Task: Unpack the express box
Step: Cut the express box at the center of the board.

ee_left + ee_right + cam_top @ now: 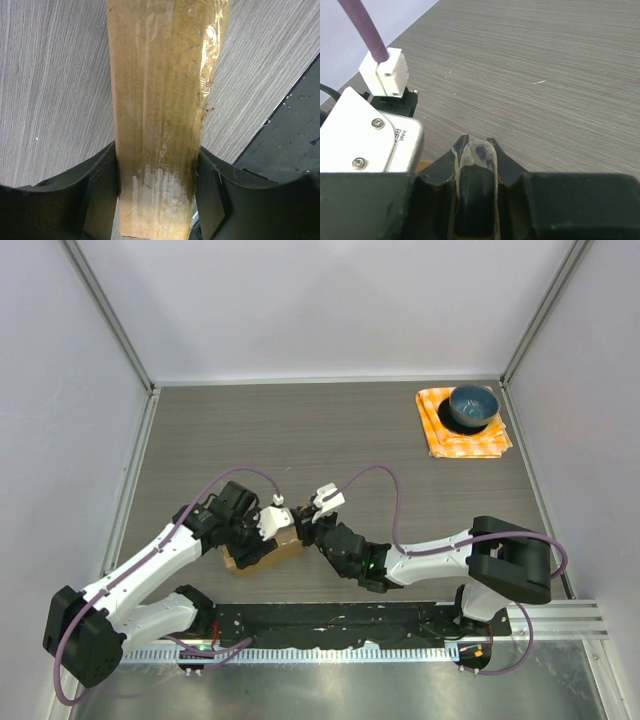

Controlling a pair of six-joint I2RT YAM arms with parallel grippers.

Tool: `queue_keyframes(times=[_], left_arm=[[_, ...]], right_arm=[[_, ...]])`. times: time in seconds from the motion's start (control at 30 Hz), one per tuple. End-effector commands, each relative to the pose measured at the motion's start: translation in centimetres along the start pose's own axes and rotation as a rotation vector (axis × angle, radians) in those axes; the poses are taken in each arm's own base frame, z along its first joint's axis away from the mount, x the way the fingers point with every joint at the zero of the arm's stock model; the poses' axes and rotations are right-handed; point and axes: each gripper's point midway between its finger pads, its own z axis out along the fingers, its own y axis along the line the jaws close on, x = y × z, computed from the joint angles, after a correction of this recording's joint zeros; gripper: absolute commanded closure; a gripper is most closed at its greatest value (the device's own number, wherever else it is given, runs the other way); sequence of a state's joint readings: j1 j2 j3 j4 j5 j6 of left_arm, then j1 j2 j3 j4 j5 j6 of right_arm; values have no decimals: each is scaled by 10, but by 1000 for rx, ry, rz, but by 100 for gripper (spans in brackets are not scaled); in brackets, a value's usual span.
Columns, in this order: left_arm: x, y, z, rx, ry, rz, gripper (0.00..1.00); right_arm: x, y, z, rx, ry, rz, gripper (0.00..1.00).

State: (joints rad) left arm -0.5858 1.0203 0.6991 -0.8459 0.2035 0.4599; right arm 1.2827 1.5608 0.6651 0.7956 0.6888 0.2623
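The express box (262,552) is a small brown cardboard carton lying near the table's front edge, between my two arms. My left gripper (262,532) is closing on it. In the left wrist view the box (157,90), with clear tape along it, sits between both black fingers of that gripper (157,192). My right gripper (306,527) is just right of the box. In the right wrist view its fingertips (461,146) hold a small tool with a dark, clear-edged handle (477,156), and a sliver of the box (422,164) shows below the left wrist's camera (370,142).
A blue bowl (472,406) stands on an orange checked cloth (462,442) at the back right. The black mounting rail (330,625) runs along the near edge, and it also shows in the left wrist view (292,145). Grey walls enclose the table.
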Motion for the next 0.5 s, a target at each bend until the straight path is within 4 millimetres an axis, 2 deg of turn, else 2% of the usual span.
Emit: queue_keyframes(times=[0.0, 0.17, 0.3, 0.47], left_arm=[[-6, 0, 0, 3, -40, -1, 41], [-7, 0, 0, 3, -42, 1, 41], [-7, -1, 1, 4, -44, 0, 45], [-7, -1, 1, 7, -45, 1, 49]], right_arm=[[-14, 3, -3, 18, -33, 1, 99], [-22, 0, -8, 25, -49, 15, 99], [-34, 2, -11, 9, -74, 47, 99], [-38, 4, -13, 0, -82, 65, 99]])
